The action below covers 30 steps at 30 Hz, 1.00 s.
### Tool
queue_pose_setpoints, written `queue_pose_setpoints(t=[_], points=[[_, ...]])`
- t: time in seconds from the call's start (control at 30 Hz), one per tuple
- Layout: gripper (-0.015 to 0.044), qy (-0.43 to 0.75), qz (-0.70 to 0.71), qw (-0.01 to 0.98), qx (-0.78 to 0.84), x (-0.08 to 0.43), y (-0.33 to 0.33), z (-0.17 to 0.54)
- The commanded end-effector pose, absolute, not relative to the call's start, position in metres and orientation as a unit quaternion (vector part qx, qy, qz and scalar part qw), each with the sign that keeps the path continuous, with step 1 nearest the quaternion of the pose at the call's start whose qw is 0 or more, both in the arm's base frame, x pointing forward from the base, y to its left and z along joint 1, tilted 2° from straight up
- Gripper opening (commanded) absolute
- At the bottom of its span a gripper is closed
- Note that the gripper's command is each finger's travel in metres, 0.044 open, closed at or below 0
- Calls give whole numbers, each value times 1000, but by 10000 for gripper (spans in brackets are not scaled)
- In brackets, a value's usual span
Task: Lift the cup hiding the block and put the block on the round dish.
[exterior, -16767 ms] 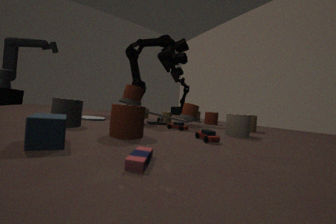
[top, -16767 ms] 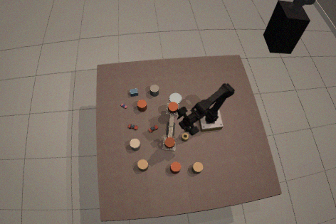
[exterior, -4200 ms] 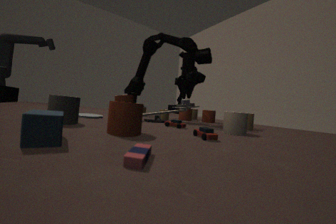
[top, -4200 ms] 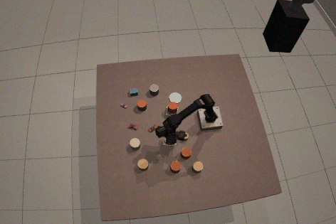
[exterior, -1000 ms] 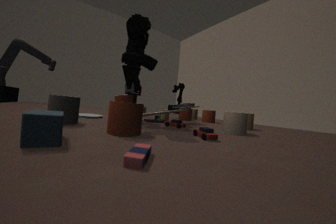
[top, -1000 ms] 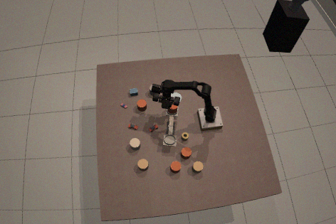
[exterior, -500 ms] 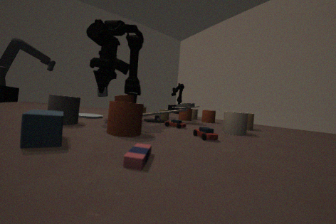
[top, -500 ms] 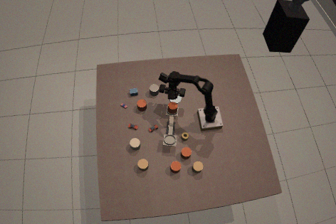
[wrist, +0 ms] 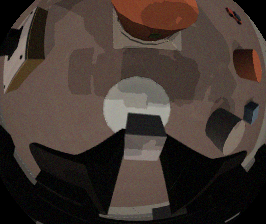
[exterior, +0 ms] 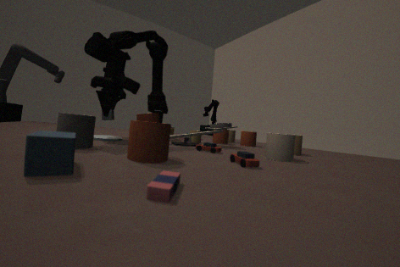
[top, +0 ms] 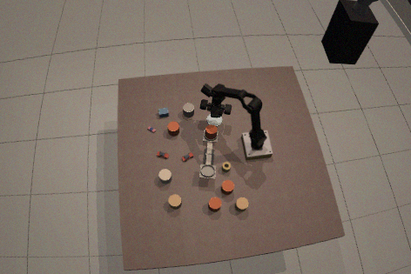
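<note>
My gripper (top: 216, 115) (exterior: 108, 113) (wrist: 142, 134) is shut on a grey block (exterior: 111, 115) (wrist: 143, 148), which hangs above the table. In the wrist view the block overlaps the near edge of the pale round dish (top: 214, 122) (exterior: 108, 137) (wrist: 115, 106); in the exterior view a gap shows between block and dish. An orange cup (top: 211, 131) (exterior: 148, 117) (wrist: 154, 15) stands on the balance's dish-side end. The balance (top: 209, 148) (exterior: 203, 131) is tilted, its other end raised; that end's round pan (top: 207, 171) is empty. No cup is above the dish.
A dark grey cylinder (top: 188, 110) (exterior: 76, 130) (wrist: 224, 131), an orange cylinder (top: 173, 129) (exterior: 148, 141) (wrist: 247, 65) and a blue box (top: 163, 112) (exterior: 51, 153) (wrist: 251, 112) stand near the dish. Toy cars, a yellow ring (top: 226, 166) and several more cylinders stand around the balance.
</note>
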State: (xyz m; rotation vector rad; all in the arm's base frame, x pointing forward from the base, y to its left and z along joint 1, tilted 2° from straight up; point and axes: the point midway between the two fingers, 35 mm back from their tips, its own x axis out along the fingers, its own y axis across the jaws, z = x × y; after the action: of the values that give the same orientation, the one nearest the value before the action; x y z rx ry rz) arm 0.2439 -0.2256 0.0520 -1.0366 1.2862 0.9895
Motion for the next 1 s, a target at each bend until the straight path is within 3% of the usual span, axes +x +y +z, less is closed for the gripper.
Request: queue_pose_setpoints(t=[0.0,0.77,0.97], points=[[0,547,427,571,-439,243,-225,33],[0,547,427,571,-439,243,-224,-4],[157,549,425,571,-439,243,-225,1]])
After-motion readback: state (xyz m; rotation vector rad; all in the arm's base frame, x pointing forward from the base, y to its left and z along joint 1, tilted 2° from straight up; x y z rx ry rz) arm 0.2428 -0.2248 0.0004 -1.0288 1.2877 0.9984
